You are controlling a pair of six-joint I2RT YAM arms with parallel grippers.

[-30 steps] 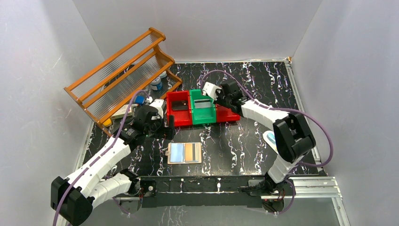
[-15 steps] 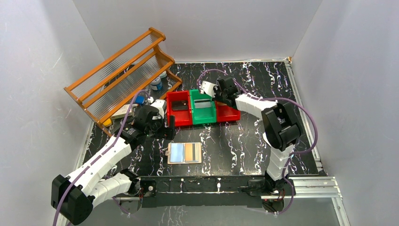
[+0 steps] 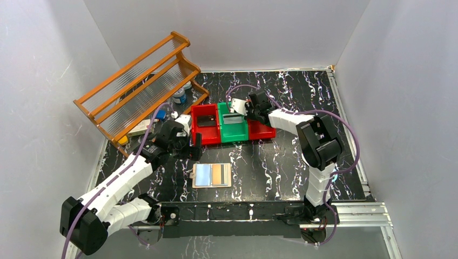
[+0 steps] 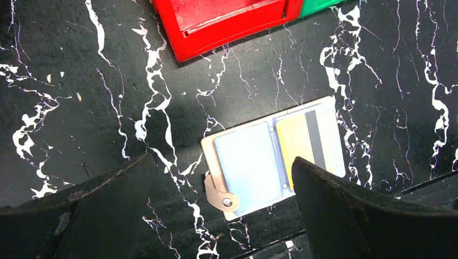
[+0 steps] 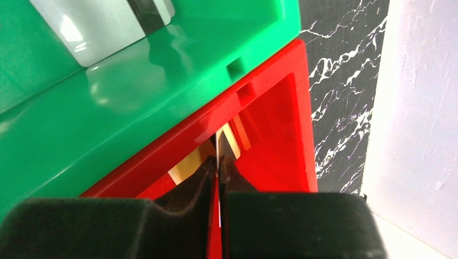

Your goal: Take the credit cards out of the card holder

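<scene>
The tan card holder (image 3: 211, 175) lies open on the table near the front edge. In the left wrist view its left sleeve (image 4: 246, 162) is pale blue and its right sleeve holds an orange-gold card (image 4: 297, 141) with a grey stripe. My left gripper (image 3: 194, 145) hangs open above the holder's left side (image 4: 221, 162). My right gripper (image 3: 249, 114) is shut on a thin card seen edge-on (image 5: 218, 162), over the right red bin (image 5: 270, 124). A gold surface (image 5: 186, 164) shows beyond its tips. A silvery grey card (image 5: 102, 27) lies in the green bin (image 3: 233, 129). A dark card (image 3: 205, 122) lies in the left red bin.
Three bins stand in a row mid-table: red (image 3: 201, 135), green, red (image 3: 263, 129). An orange wooden rack (image 3: 140, 86) leans at the back left with small jars (image 3: 180, 97) beneath. White walls close in on both sides.
The right arm's elbow has swung left and its gripper has shifted a little left over the right red bin. The left arm and the card holder have stayed put.
</scene>
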